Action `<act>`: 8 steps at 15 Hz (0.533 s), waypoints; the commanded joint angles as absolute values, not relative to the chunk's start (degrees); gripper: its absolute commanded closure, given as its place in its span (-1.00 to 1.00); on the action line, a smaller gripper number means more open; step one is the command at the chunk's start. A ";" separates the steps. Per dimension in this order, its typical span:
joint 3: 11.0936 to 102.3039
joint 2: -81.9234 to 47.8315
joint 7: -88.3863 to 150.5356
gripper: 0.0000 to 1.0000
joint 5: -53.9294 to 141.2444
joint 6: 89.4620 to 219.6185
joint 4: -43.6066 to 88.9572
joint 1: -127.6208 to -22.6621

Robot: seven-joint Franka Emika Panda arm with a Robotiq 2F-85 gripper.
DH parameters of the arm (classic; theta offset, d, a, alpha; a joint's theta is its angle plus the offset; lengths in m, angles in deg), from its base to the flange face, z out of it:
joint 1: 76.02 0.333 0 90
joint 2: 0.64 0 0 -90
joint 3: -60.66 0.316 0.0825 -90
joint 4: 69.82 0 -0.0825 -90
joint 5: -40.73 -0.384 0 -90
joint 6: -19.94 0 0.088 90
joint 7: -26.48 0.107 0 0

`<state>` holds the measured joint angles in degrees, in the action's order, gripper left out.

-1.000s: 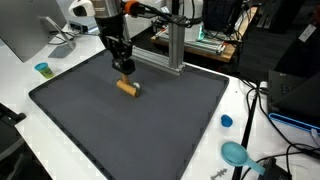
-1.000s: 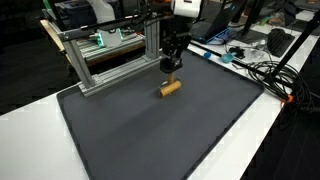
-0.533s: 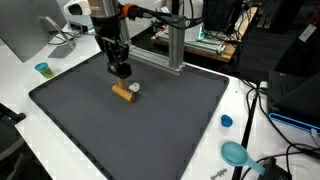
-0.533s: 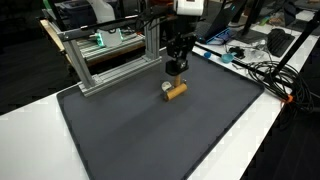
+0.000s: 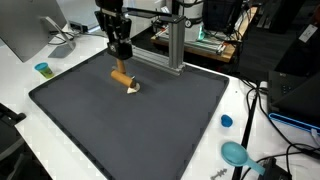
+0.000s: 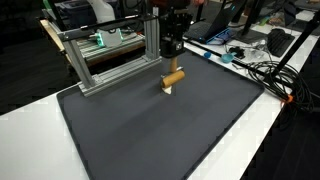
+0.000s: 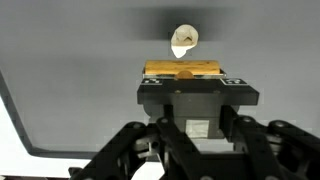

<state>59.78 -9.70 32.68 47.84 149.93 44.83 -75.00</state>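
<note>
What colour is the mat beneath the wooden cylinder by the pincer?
Plain dark grey; the flat mat shows best in an exterior view, around the tan wooden cylinder.

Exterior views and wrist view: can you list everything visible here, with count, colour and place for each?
wooden block: one, brown, tilted, gripped over the far part of the mat.
pale piece: one, cream, at the block's lower end; whether it is attached is unclear.
mat: one, dark grey, covering most of the table.
table: one, white, under the mat.
metal frame: one, silver, along the mat's far edge.
small cup: one, blue, on the table by a mat corner.
cap: one, blue, on the table beside the mat.
round thing: one, teal, near the cap.
cables: several, black, beyond the cap.
hand: one, black, shut on the wooden block.
</note>
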 commanded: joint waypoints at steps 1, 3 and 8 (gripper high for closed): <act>59.77 -7.15 32.66 0.56 48.90 146.25 46.82 -74.93; 59.99 -7.99 32.31 0.56 48.75 144.94 46.32 -74.84; 60.29 -9.77 31.50 0.56 48.14 144.72 45.37 -74.87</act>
<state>60.18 -9.61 32.47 48.09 145.73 46.00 -74.85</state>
